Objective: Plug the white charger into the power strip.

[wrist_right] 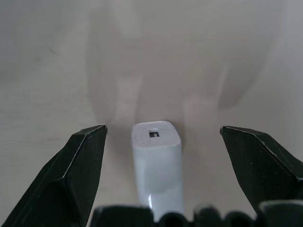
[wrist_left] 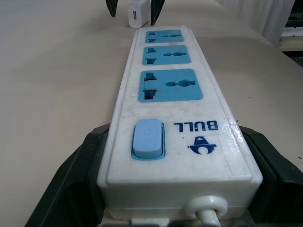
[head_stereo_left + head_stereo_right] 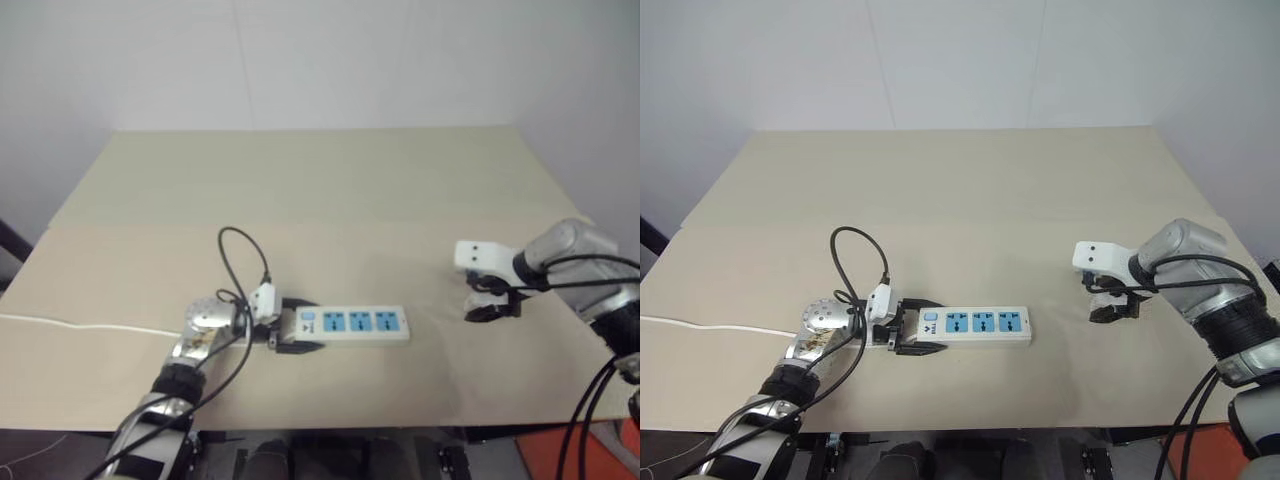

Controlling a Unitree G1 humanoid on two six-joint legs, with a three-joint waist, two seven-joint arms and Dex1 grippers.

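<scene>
The power strip (image 3: 352,324) lies flat on the beige surface (image 3: 330,190), near the robot's edge and about midway across, its long side running left to right. Its three blue socket faces point up, and the pale blue switch (image 2: 148,138) sits at the left end, next to a blue "BULL" logo. A thin white cord (image 3: 80,326) leaves that same end and trails off toward the left edge of the surface.

The left claw (image 3: 292,325) is closed on the switch end of the power strip, one black finger pressed against each long side, with the strip resting on the surface.

The white charger (image 1: 157,165) stands on the surface well to the right of the strip, in line with its far end. A small dark port shows on the charger's face in the right wrist view.

The right claw (image 3: 1111,306) points steeply down over the charger with its fingers spread wide. The charger sits in the gap between them, and neither finger touches it.
</scene>
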